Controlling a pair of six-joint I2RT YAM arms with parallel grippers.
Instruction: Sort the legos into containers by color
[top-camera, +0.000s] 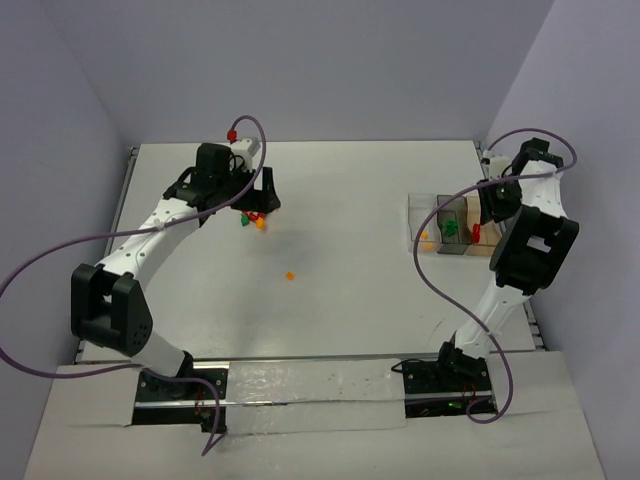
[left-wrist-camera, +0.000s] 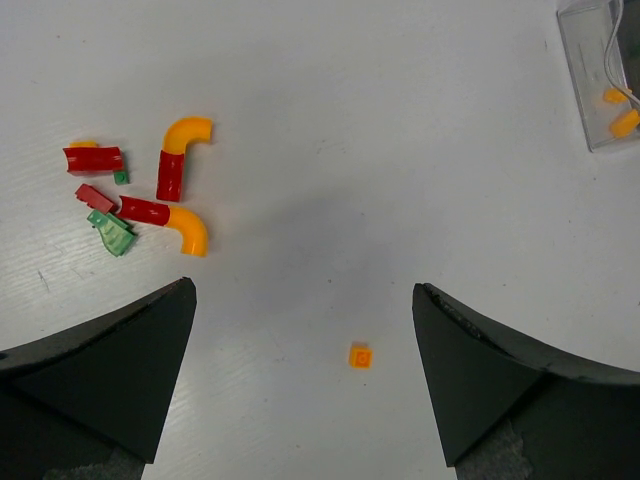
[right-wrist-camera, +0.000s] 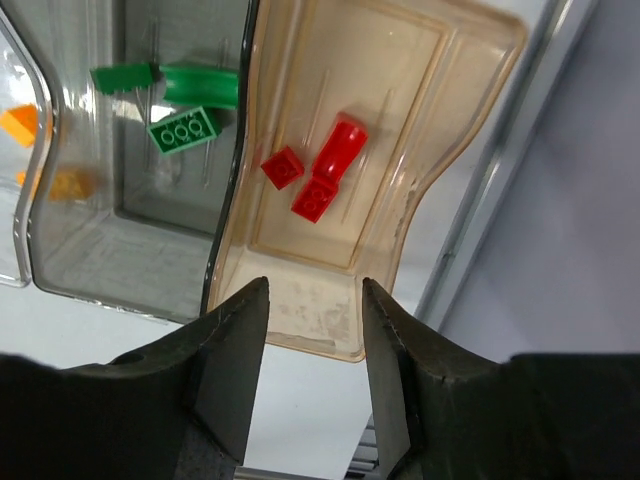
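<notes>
Right wrist view looks inside the containers: three red legos lie in the tan-tinted bin at upper centre, green bricks are in the compartment to its left, and orange ones sit at the left edge. The right claw is partly spread above the tan bin's near rim, pinching nothing. Left wrist view shows the unsorted pile of red, orange and green at upper left on the counter, with one orange brick at lower centre. The left claw gapes wide, empty.
</notes>
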